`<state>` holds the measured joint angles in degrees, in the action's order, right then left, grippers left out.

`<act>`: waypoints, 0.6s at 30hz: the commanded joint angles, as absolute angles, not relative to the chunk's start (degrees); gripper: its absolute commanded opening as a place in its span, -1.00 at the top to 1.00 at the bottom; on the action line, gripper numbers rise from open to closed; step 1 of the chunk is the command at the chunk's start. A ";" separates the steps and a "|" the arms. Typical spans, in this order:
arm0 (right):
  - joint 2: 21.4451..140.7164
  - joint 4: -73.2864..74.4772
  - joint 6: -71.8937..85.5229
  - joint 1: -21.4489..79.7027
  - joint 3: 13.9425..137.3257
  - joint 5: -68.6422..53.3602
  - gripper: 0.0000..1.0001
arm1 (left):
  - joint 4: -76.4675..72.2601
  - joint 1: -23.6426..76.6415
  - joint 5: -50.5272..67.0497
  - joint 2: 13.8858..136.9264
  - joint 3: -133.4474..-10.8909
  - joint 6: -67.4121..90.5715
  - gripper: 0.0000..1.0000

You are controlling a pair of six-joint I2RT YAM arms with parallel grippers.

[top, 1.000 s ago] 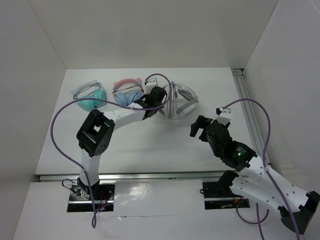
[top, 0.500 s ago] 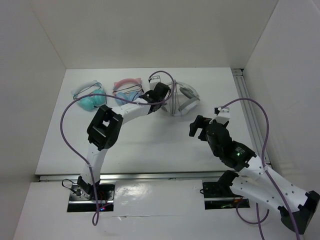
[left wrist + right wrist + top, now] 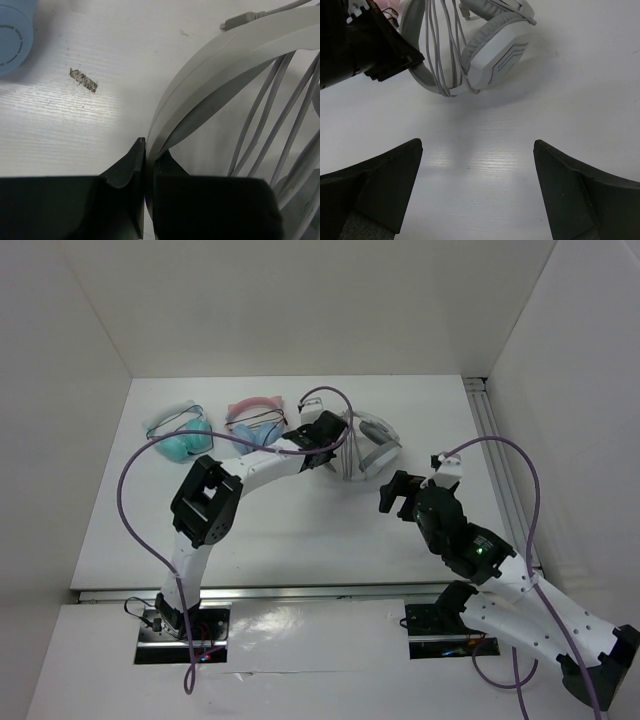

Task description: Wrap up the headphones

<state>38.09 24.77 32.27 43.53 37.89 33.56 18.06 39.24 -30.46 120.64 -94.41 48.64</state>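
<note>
Headphones (image 3: 366,446) lie near the middle of the table's (image 3: 290,530) far edge. Your left gripper (image 3: 148,159) pinches the headband (image 3: 200,75); your right gripper (image 3: 476,150) hangs spread and empty nearby. The cable (image 3: 442,50) already crosses the band in several turns, so probably only the plug (image 3: 235,22) end is left to tuck. No writing is legible

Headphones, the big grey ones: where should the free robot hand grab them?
Probably the near ear cup of the headphones, from the right arm's side: it is blocky and faces the open right end effector, with the cable wound beside it. The left end effector clamps the headband.
</note>
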 commanded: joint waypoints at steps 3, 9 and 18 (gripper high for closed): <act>39.02 20.75 31.20 43.86 37.62 33.40 -0.98 | 14.42 39.64 -32.08 113.55 -94.40 53.18 1.00; 40.08 19.69 30.59 43.86 37.09 33.40 -0.98 | 12.76 39.64 -33.31 112.42 -94.39 50.72 1.00; 40.69 19.16 30.06 43.86 36.56 32.87 -0.98 | 15.38 38.32 -32.77 116.28 -96.95 52.03 1.00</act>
<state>40.75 22.87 31.14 43.53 37.01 32.67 19.86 38.72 -31.57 117.23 -93.97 49.52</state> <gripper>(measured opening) 0.991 0.144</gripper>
